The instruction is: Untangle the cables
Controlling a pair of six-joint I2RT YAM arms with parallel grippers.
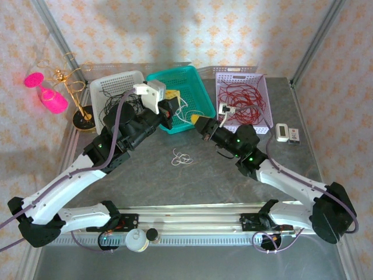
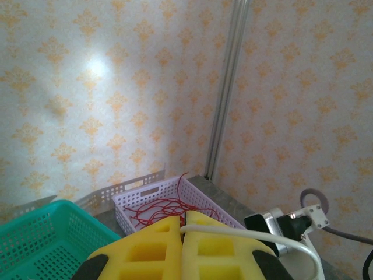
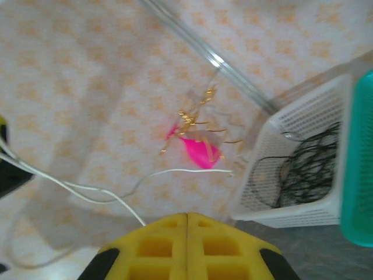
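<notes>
Pinching the white cable (image 2: 245,232) above the teal basket (image 1: 186,81), left gripper (image 2: 183,227) and right gripper (image 3: 186,219) were both shut; limp, probably light, best held short.

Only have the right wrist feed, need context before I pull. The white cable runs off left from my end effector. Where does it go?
Observer: To the left end effector. Its yellow pads are shut on the white cable.
Operator: Where are the red ones?
Observer: The red cables lie piled in the lilac basket, far right of the three baskets.
Operator: Anything loose on the table?
Observer: Yes, a small loose white coil lies on the table between the two arms, touching neither.
</notes>
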